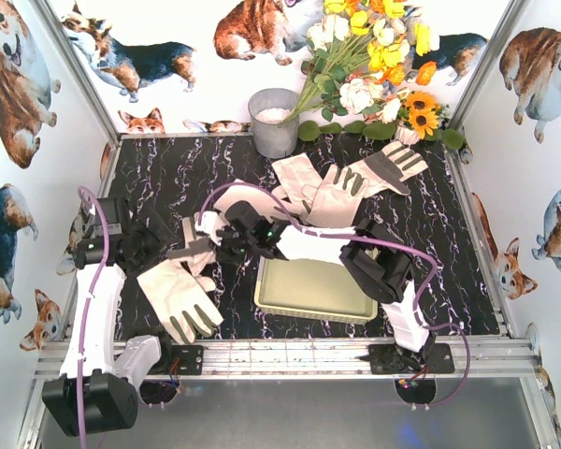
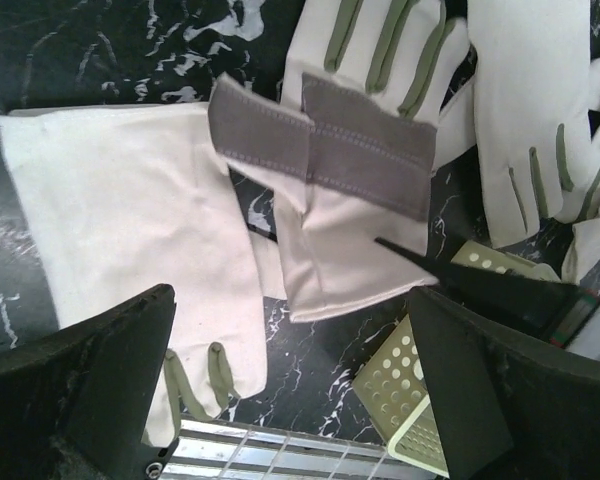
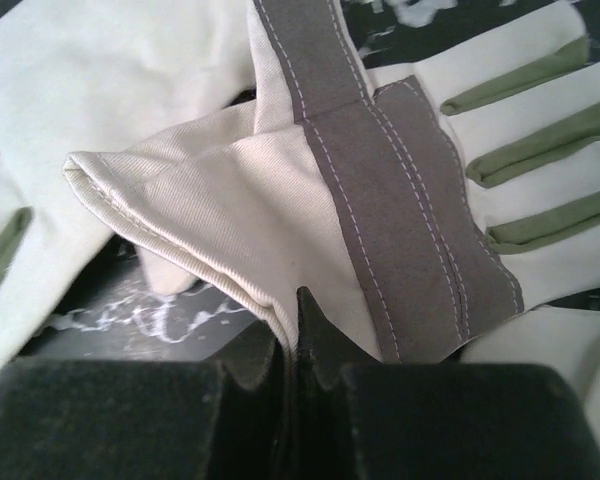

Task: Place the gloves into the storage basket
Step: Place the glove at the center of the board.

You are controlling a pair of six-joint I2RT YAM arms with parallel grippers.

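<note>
My right gripper (image 3: pixel 300 305) is shut on the cuff edge of a white glove with a grey wrist band (image 3: pixel 380 200), holding that cuff lifted off the dark marble table. In the top view the right gripper (image 1: pixel 222 238) sits left of centre, beside the pale yellow storage basket (image 1: pixel 355 309). My left gripper (image 2: pixel 295 340) is open and holds nothing, hanging over the table behind a flat glove (image 2: pixel 120 220). That left gripper (image 1: pixel 168 251) lies just left of the held glove (image 2: pixel 350 150). Several more gloves (image 1: pixel 337 192) lie overlapped behind the basket. The flat glove (image 1: pixel 178 299) is at the front left.
A grey metal bucket (image 1: pixel 274 122) stands at the back, with a bunch of artificial flowers (image 1: pixel 374 65) to its right. An aluminium rail (image 1: pixel 290 357) runs along the near edge. White walls printed with corgis enclose the table on three sides.
</note>
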